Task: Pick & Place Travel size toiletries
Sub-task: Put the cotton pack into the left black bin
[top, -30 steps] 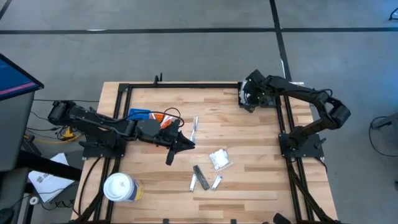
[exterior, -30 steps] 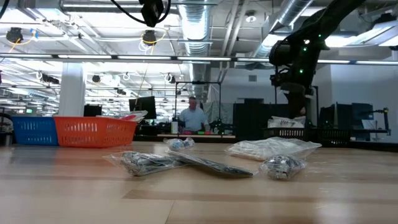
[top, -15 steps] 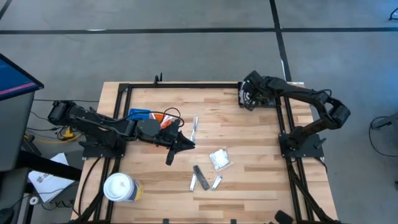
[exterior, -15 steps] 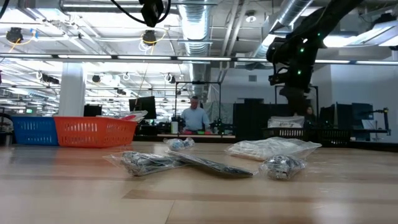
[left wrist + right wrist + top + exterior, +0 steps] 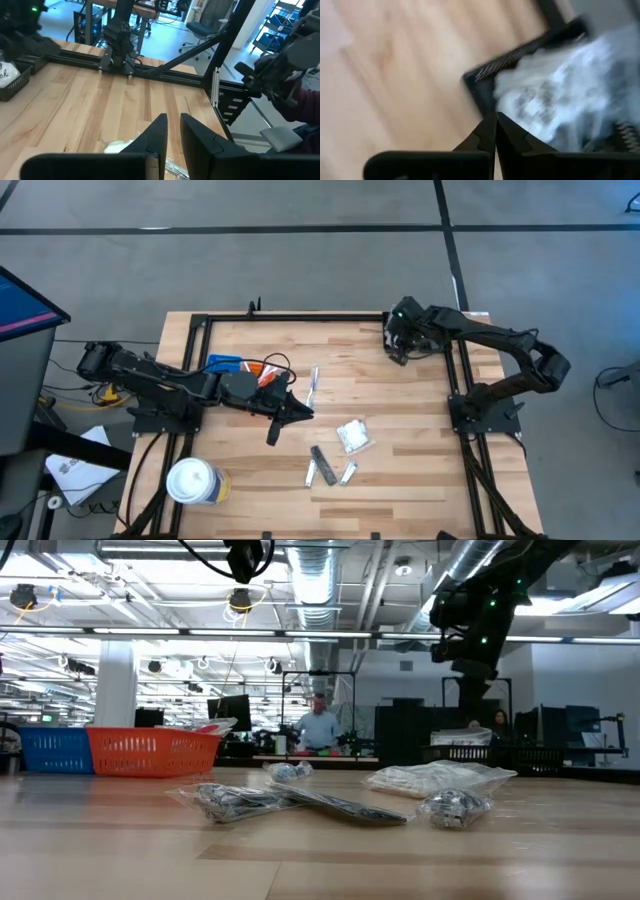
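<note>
My right gripper (image 5: 398,350) hangs with fingers pressed together, empty, above a dark tray (image 5: 485,87) of clear packets (image 5: 555,97) at the table's far right corner. My left gripper (image 5: 272,435), fingers slightly apart, holds nothing near the orange tray (image 5: 150,751). Toiletry packets (image 5: 352,436) lie mid-table.

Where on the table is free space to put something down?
Bare wood lies between the white packet and the right arm's base, and along the far edge by the frame rail. It is crowded around the dark grey sticks and under the left gripper.
</note>
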Controlling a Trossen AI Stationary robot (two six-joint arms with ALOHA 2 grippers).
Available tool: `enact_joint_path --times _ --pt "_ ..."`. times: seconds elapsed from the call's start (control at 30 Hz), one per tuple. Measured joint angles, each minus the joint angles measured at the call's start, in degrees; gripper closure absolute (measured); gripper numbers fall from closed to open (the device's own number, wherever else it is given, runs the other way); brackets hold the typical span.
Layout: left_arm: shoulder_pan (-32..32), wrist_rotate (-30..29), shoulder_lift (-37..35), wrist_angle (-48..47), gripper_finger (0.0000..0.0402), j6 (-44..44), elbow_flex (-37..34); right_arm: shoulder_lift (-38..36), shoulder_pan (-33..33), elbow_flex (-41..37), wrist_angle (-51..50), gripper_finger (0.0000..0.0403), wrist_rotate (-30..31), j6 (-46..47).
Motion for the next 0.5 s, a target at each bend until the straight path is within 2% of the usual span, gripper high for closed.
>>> enact_joint_path --times 0.13,0.33,0.5 --pt "0.0 0.2 0.0 0.0 0.0355 0.0 0.0 0.2 0.3 -2.0 -2.8 0.0402 -0.4 2.9" --pt "-0.6 0.2 0.0 0.1 0.0355 0.0 0.0 0.2 -3.0 -7.8 4.3 0.0403 0.4 3.3" --pt "-0.7 0.1 0.0 0.5 0.0355 0.0 0.0 0.3 -5.1 -9.2 7.6 0.0403 2.2 2.3"
